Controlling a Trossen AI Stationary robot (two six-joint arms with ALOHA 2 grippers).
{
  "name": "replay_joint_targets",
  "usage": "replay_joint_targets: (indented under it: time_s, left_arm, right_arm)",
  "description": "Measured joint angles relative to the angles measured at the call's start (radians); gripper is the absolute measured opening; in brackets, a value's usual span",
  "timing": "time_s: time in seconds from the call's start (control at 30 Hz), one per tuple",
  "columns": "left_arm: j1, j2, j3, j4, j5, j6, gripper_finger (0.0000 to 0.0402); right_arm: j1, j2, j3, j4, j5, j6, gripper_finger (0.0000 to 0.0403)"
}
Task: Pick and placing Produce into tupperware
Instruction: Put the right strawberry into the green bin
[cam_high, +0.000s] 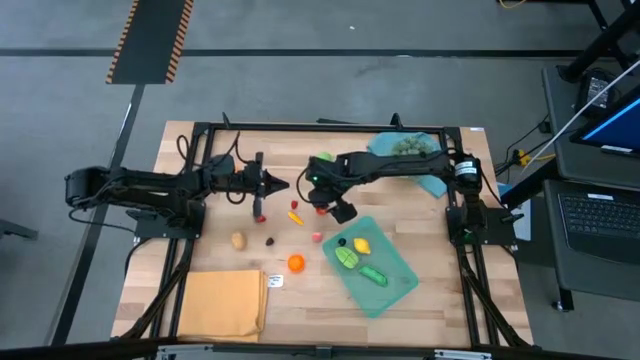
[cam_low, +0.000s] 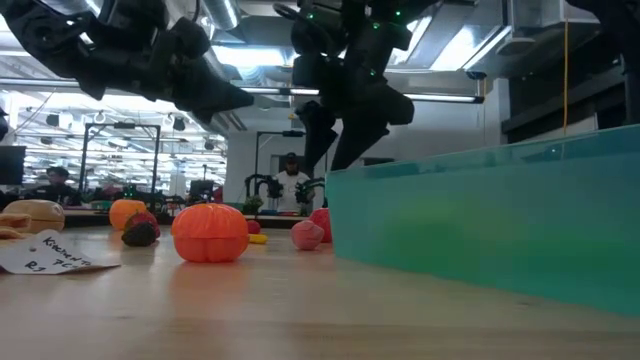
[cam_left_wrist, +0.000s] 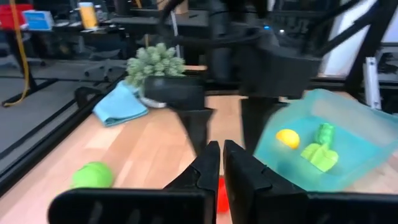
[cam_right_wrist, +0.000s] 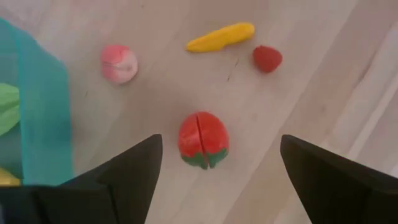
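Right gripper (cam_right_wrist: 214, 171): I see it wide open, hanging over a red toy tomato with a green base (cam_right_wrist: 203, 139) on the wooden tabletop (cam_high: 215, 215).
Left gripper (cam_left_wrist: 222, 163): fingers pressed together, empty as far as I can tell, at mid-table.
Tupperware: the shallow translucent teal rectangular container (cam_high: 398, 290) lies just beside the right gripper, holding yellow and green toy pieces.
Loose produce: a pink peach (cam_right_wrist: 119, 63), yellow banana (cam_right_wrist: 220, 37) and small red berry (cam_right_wrist: 267, 58) lie near the tomato.

"Both arms (cam_high: 150, 187) matte black?"
"Yes, jointed tubes with black cables looped alongside. The right one (cam_high: 400, 165) shows a green light at nine o'clock, wedge-shaped fingers (cam_right_wrist: 127, 174) too."
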Motion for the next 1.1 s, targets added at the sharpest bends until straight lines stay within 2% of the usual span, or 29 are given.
replay_joint_targets:
  time_s: [0.2,0.53,1.1]
  left_arm:
    - [0.026,-0.051,0.000,-0.056,0.000,0.000,0.0021]
    - [0.024,-0.100,-0.001,-0.126,0.001,0.001,0.0002]
    - [0.023,-0.099,-0.001,-0.135,0.001,0.021,0.0032]
  right_arm:
    - [0.016,0.009,-0.024,0.052,-0.003,-0.013,0.0325]
    - [0.015,0.061,-0.068,0.096,0.033,-0.037,0.0325]
    - [0.015,0.134,-0.069,0.120,0.076,-0.062,0.0325]
